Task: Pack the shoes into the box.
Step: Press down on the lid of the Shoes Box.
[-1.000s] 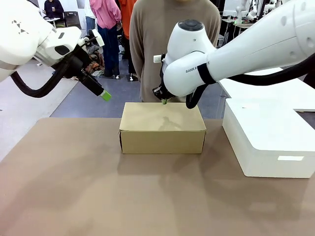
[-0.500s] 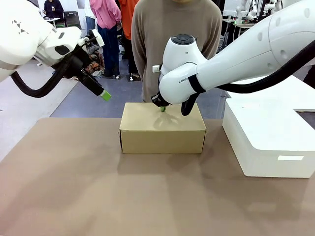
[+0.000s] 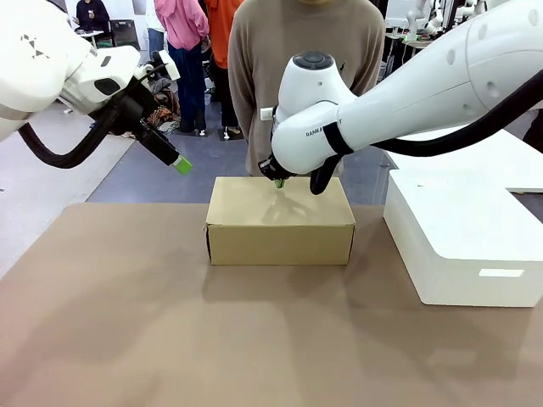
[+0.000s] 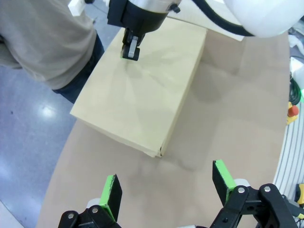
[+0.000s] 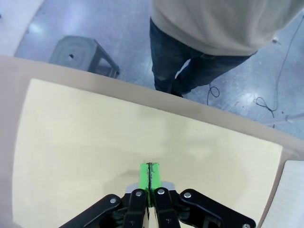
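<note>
The tan cardboard box (image 3: 280, 222) stands near the table's far edge with its flat lid down; the shoes are hidden. My right gripper (image 3: 278, 182) is shut, with nothing between its green pads, and points down at the far part of the lid. In the right wrist view the shut gripper (image 5: 150, 172) hangs over the box lid (image 5: 95, 142); whether it touches I cannot tell. My left gripper (image 3: 181, 165) is raised off to the left, open and holding nothing. The left wrist view has its open gripper (image 4: 166, 183) looking down on the box (image 4: 142, 90) and the right gripper (image 4: 131, 51).
A person (image 3: 305, 68) in a beige sweater stands just behind the box. A large white block (image 3: 462, 237) takes up the table's right side. A grey stool (image 5: 78, 52) stands on the floor beyond the table. Bare tabletop (image 3: 254, 339) lies in front of the box.
My right arm has moved a little to the left and brought its shut gripper down toward the lid's far part. The left arm and the box have stayed put.
</note>
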Controlling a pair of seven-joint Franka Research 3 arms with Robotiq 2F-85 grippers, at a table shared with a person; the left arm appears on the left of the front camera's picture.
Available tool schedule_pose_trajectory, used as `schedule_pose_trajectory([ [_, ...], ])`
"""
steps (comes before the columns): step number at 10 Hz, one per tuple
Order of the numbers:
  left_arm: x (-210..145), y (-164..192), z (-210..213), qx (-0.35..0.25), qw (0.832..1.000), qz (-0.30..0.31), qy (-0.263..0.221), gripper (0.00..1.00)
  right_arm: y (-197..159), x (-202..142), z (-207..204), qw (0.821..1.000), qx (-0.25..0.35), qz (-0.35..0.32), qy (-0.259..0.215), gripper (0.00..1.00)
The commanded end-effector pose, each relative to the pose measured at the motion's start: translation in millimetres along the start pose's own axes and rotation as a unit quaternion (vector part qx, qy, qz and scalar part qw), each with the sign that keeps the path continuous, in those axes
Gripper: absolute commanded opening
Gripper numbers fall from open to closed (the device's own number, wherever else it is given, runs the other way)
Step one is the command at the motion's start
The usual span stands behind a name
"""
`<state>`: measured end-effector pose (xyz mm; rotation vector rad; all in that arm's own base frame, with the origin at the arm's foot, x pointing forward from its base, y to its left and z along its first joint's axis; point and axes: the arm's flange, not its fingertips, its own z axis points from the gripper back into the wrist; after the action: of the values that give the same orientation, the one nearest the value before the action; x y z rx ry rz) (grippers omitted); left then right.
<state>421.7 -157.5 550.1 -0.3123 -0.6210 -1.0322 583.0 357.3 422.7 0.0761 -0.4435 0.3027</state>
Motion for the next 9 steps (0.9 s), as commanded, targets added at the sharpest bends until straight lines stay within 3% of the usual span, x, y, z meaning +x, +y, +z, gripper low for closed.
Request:
schedule_pose_trajectory([
  [1,0,2,1,-0.002,1.000,0.004,0.005,1.00,-12,-15,38,1.000,0.019,0.025,0.001,0.00],
  [9,0,2,1,-0.002,1.000,0.004,0.005,1.00,-50,-90,102,0.993,0.055,0.100,0.000,0.00],
])
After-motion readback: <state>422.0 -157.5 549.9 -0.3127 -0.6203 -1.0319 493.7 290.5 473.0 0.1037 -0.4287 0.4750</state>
